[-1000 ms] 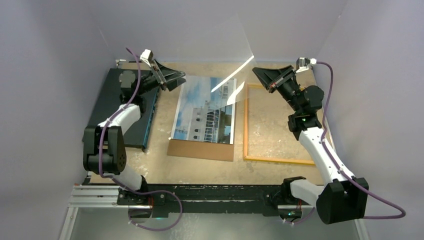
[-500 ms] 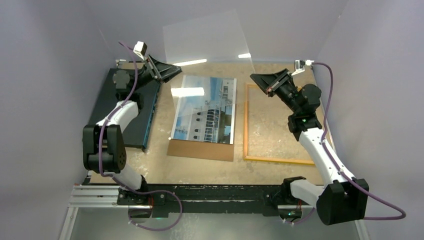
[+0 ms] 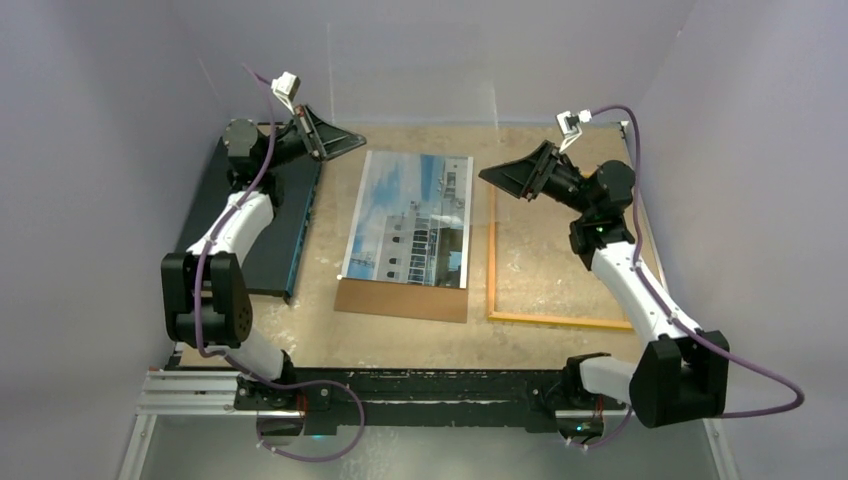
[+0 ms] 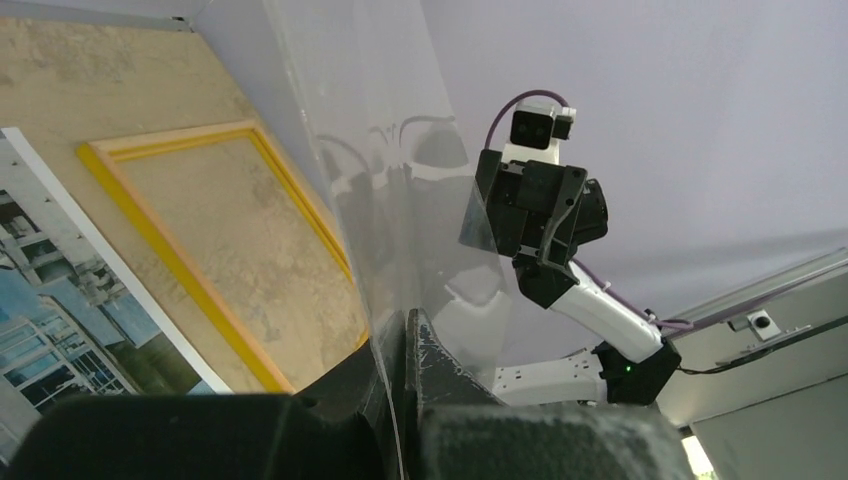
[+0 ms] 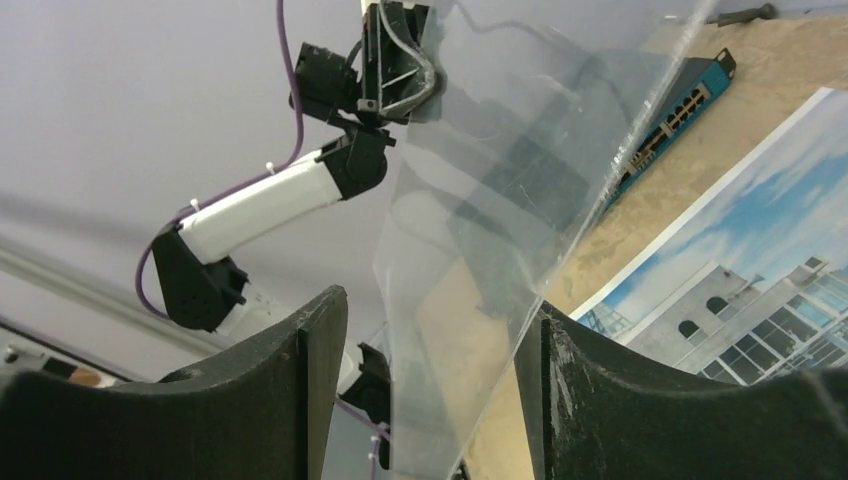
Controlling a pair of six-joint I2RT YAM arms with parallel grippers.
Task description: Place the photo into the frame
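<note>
Yellow frame point(image 3: 491, 270) lies flat beside photo point(image 3: 410, 215), narrow gap between edges.

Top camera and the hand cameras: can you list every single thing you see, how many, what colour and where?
photo: one, blue sky and white-grey building, middle of the table, on the backing board
backing board: one, brown, under the photo, near edge sticking out
frame: one, yellow-orange, flat on the table right of the photo, nothing in it
clear sheet: one, see-through, up in the air between the grippers
dark slab: one, black with a blue edge, left side
table: one, sandy tan
left gripper: one, black, shut on the clear sheet
right gripper: one, black, open, a finger on each side of the clear sheet
</note>
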